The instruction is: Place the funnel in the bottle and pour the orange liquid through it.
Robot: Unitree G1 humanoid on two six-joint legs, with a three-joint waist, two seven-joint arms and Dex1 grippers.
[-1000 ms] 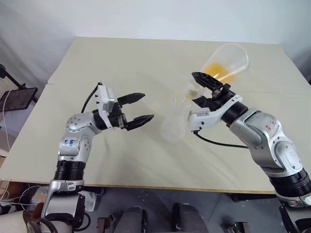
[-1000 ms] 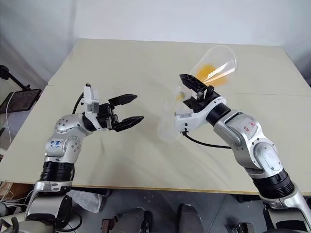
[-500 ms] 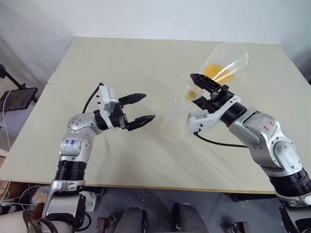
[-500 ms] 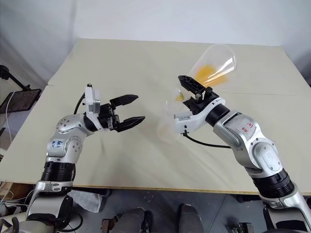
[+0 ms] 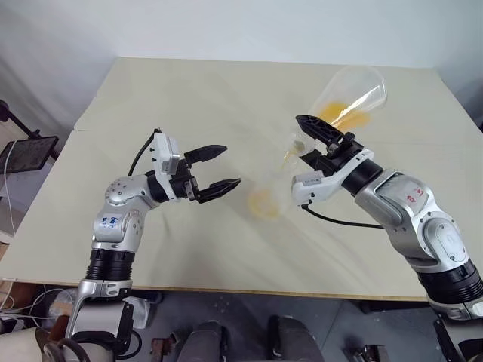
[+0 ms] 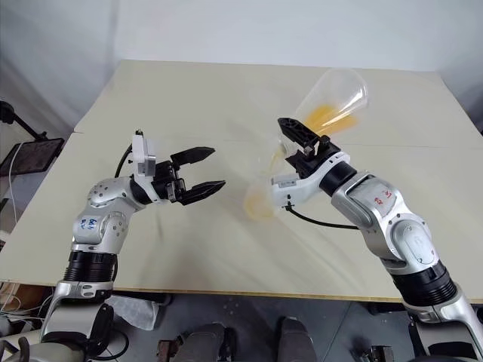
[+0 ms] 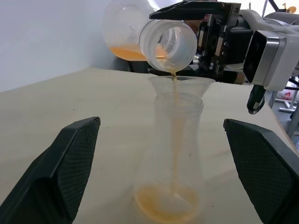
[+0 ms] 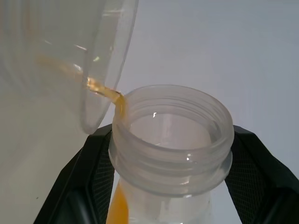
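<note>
Orange liquid (image 7: 166, 205) now pooled in bottle (image 7: 172, 154) (via funnel (image 7: 181, 84)); right gripper (image 5: 323, 139) clamps flask (image 5: 349, 96), left gripper (image 5: 215, 168) spread empty.

Head stereo looks down over table (image 5: 189, 90); wrist cams close, both on bottle (image 7: 174, 163).

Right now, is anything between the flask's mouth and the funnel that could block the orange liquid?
Nothing visible. The flask, held tilted by the right gripper, pours a thin orange liquid stream straight into the funnel, seated in the bottle, where liquid collects.
</note>
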